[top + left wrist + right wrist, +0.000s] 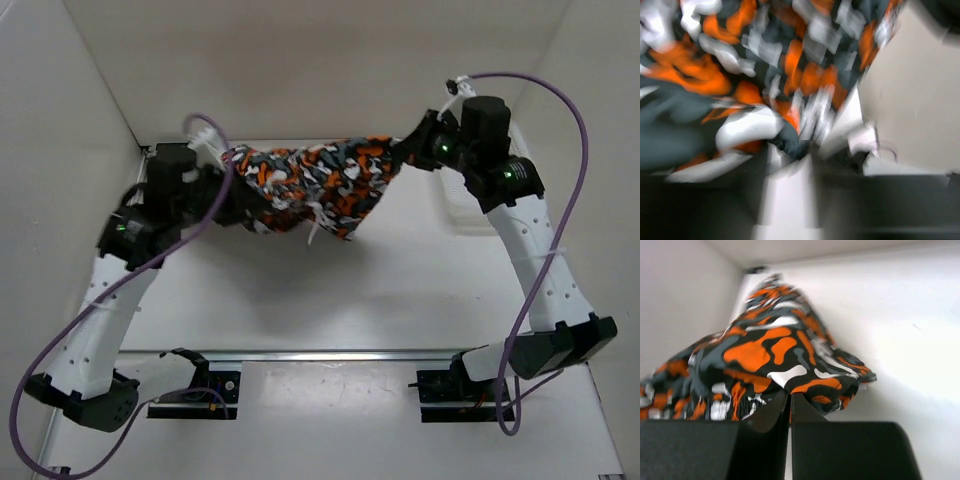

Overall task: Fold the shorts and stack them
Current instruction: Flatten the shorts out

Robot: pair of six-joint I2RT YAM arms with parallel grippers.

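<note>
Stretching the shorts (315, 185) out above the table (400, 300), the left gripper (232, 200) and right gripper (405, 150) each pinched one end, probably to flatten them for folding.

a white table (330, 300) stood inside plain white walls, one on the left (60, 100) and one at the far side (320, 60). a white mesh basket (462, 212) sat on the table's right side. a metal rail (330, 354) ran along the near edge.
</note>
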